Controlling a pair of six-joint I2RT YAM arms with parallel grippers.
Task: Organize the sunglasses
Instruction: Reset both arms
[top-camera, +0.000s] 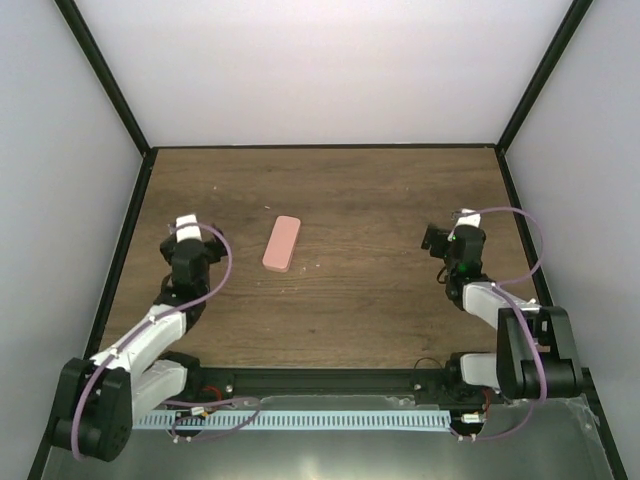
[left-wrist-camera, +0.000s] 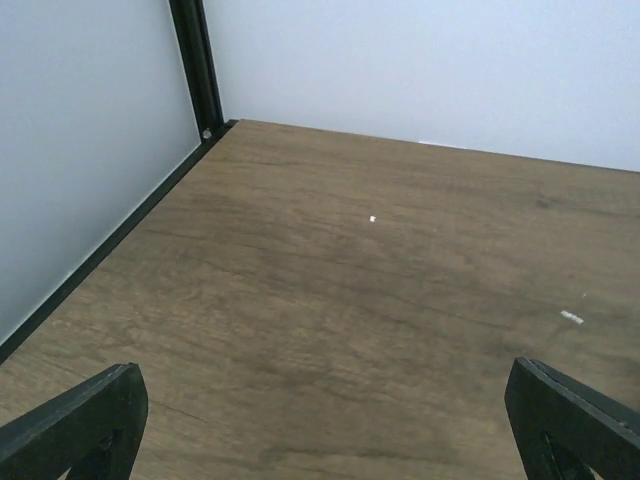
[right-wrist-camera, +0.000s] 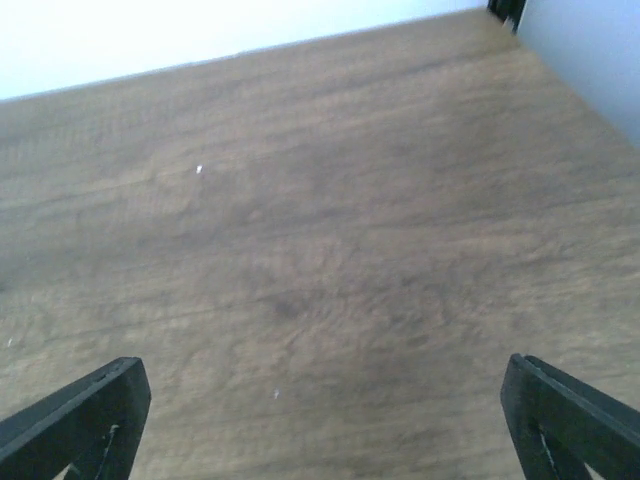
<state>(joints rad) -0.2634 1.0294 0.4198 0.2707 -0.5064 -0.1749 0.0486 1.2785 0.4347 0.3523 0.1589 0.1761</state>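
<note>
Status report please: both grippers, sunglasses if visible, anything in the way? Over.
Left gripper open, empty. Right gripper open, empty. Sunglasses not in view; pink case lies shut, left of centre. Nothing blocking it.

Table (top-camera: 380, 190), brown wood: bare surface runs from the pink case (top-camera: 282, 243) rightward to the right gripper (top-camera: 438, 241), giving a wide lane across the middle and along the back edge. Obstacle on the surface, one item: the pink case, lying flat left of centre, near the left gripper (top-camera: 186, 226) but apart from it. Boundaries: back wall (top-camera: 320, 70), left wall (top-camera: 50, 200) and right wall (top-camera: 600, 200) close three sides; black frame posts (top-camera: 105, 75) stand at the back corners. Near edge: taken by the arm bases and a black rail (top-camera: 330, 382). Left gripper: jaws wide, bare wood between and ahead to the back left corner. Right gripper: jaws wide, bare wood ahead to the back wall.
</note>
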